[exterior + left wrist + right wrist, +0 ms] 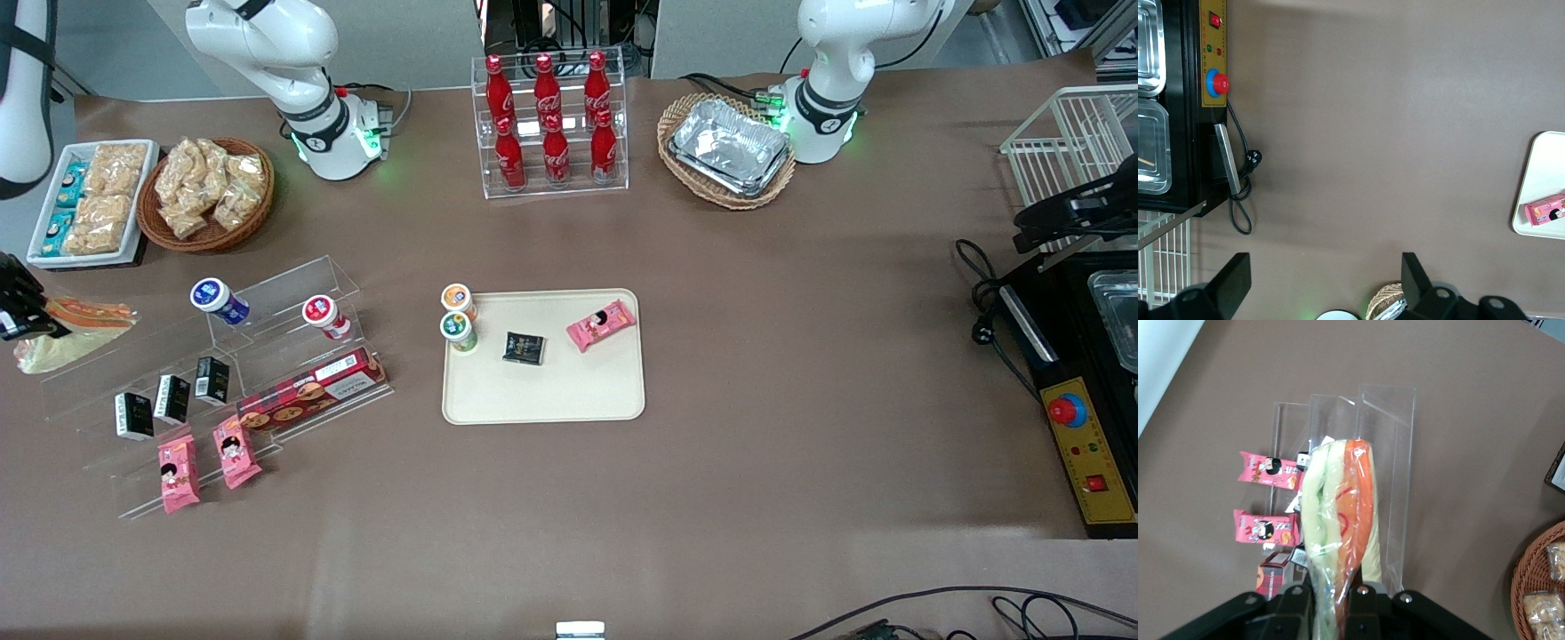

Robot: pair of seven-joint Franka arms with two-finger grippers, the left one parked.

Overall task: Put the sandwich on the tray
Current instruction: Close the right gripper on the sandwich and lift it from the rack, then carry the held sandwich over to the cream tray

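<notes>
My right gripper point(36, 324) hangs at the working arm's end of the table, above the top step of a clear acrylic stand point(222, 356). It is shut on the sandwich point(76, 331), a wrapped wedge with pale bread and orange and green layers. From the wrist camera the sandwich point(1341, 513) sticks out from between the black fingers point(1368, 603), lifted over the stand point(1388, 473). The cream tray point(569, 391) lies flat mid-table, well away toward the parked arm. It carries two small cups point(459, 317), a black packet point(524, 348) and a pink snack packet point(601, 324).
The stand holds two cups point(219, 300), black packets point(173, 398), pink packets point(206, 462) and a red biscuit box point(311, 388). A snack basket point(208, 192) and white snack tray point(91, 200) lie farther from the camera. A cola rack point(551, 124) and foil-tray basket point(727, 149) stand farther still.
</notes>
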